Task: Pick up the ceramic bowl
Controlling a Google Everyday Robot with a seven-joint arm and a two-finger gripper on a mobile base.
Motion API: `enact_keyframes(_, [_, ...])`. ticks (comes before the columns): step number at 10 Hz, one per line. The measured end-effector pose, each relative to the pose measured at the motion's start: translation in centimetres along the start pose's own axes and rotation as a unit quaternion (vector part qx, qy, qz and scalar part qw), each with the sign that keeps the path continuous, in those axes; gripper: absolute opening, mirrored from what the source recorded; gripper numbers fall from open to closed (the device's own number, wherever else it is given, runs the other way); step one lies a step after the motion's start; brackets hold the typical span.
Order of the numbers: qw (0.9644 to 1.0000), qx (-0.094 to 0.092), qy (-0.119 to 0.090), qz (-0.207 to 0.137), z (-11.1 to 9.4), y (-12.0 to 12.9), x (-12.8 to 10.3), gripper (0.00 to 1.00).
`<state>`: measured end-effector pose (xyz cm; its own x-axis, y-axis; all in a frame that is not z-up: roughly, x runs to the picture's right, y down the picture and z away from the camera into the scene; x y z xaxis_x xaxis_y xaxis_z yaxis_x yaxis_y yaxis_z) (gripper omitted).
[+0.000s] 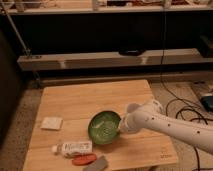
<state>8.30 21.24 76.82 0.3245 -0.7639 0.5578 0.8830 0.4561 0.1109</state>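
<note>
Nearest: orange-red piece (83, 159) and white bottle (74, 147), below-left of gripper (121, 126). Ceramic bowl (105, 127) tilted, rim at the gripper, apparently clamped and lifted. Risk: glossy rim slipping out, bowl dropping onto table (95, 97).

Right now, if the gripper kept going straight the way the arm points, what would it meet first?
The gripper sits at the right rim of the green bowl, which looks tilted, so the bowl comes first; depth is unclear.
</note>
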Motion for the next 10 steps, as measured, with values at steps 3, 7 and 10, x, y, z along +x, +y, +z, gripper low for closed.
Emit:
enact_keyframes(3, [0.9999, 0.006, 0.002, -0.01, -2.3, -1.6, 0.1, 0.04])
enact_keyframes(7, [0.9997, 0.012, 0.0, -0.022, -5.1, -3.2, 0.1, 0.04])
enact_keyframes(10, [0.9995, 0.013, -0.001, -0.028, -6.1, -3.5, -0.1, 0.04])
